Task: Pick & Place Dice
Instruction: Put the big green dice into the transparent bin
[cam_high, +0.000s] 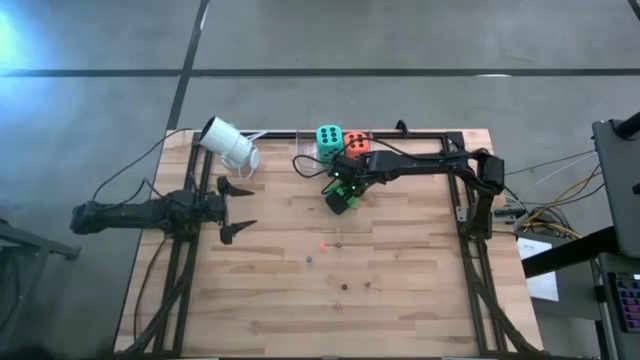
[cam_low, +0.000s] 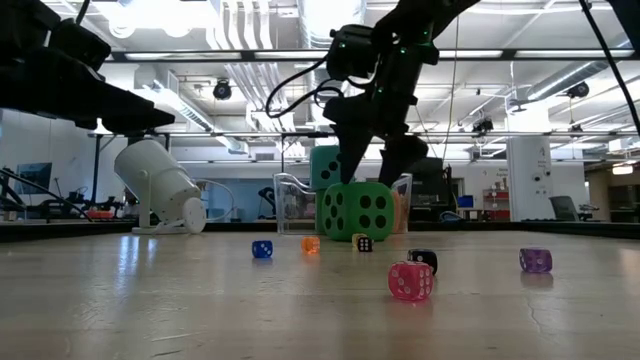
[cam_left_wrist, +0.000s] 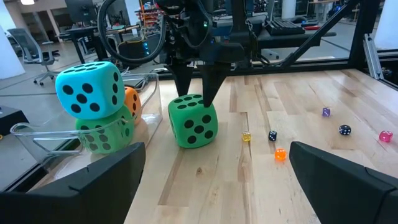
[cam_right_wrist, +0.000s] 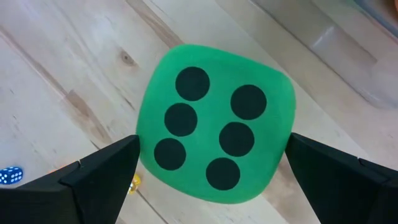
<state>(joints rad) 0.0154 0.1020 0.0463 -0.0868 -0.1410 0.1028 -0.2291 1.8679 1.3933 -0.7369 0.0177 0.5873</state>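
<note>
A green die (cam_high: 343, 197) rests on one face on the table beside a clear container (cam_left_wrist: 37, 134); it also shows in the low view (cam_low: 357, 211) and the left wrist view (cam_left_wrist: 193, 120). My right gripper (cam_low: 372, 165) is open right above it, its fingers pointing down, one over each side of the die's top (cam_right_wrist: 214, 124). In the container, a teal die (cam_left_wrist: 87, 90) sits on a second green die (cam_left_wrist: 102, 130), with an orange-red die (cam_left_wrist: 132, 99) behind. Several tiny dice (cam_low: 410, 281) lie on the table. My left gripper (cam_high: 238, 208) is open and empty at the table's left. My right gripper comes at the green die from above with its fingers spread as wide as the die's six-pip top (cam_right_wrist: 186, 84). Its fingertips (cam_left_wrist: 206, 93) reach the top's edges; I cannot tell whether they touch. The die stands on the table.
A white cup (cam_high: 230, 145) lies tilted at the far left. The clear container (cam_high: 305, 160) stands at the far edge's middle. Tiny dice (cam_high: 322, 243) are scattered over the table's middle and near part. A black frame (cam_high: 470, 200) borders the table.
</note>
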